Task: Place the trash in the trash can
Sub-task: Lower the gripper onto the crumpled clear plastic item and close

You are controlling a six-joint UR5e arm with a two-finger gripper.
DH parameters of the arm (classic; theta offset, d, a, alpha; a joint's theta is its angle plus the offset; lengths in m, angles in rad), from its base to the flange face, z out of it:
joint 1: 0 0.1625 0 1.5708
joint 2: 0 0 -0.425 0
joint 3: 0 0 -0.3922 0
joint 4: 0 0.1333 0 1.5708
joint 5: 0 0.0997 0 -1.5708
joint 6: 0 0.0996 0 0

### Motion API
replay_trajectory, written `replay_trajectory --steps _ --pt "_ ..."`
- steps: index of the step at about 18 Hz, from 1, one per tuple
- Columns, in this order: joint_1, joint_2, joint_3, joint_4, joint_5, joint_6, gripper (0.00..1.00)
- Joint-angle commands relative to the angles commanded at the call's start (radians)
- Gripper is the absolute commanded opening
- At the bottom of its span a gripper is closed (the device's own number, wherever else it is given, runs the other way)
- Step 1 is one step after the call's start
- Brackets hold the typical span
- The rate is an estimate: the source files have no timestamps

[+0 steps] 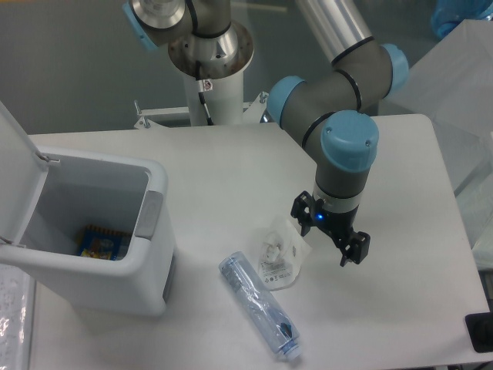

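Two pieces of trash lie right of the trash can (150,254) — the wrapper (281,253) touching the bottle (258,304), print unreadable. The gripper (330,235) hangs open just beside the wrapper. A colourful packet (100,243) sits inside the can — lid up.

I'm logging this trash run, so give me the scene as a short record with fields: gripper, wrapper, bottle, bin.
gripper: open, empty, hovering just right of the wrapper
wrapper: clear plastic with white print, lying on the table, not yet picked up
bottle: clear, lying on its side, left of and nearer the camera than the wrapper
trash can: white, at the table's left, lid open
inside bin: a colourful packet on the bottom
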Motion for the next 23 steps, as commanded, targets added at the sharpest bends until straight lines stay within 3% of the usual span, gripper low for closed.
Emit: replay_trajectory --steps 10,14,23 --pt "0.012 -0.008 -0.057 0.017 -0.008 -0.006 1.00" --pt "0.002 -0.027 -0.092 0.063 -0.005 -0.110 1.00" --pt "-0.087 -0.035 -0.160 0.072 0.006 -0.256 1.00"
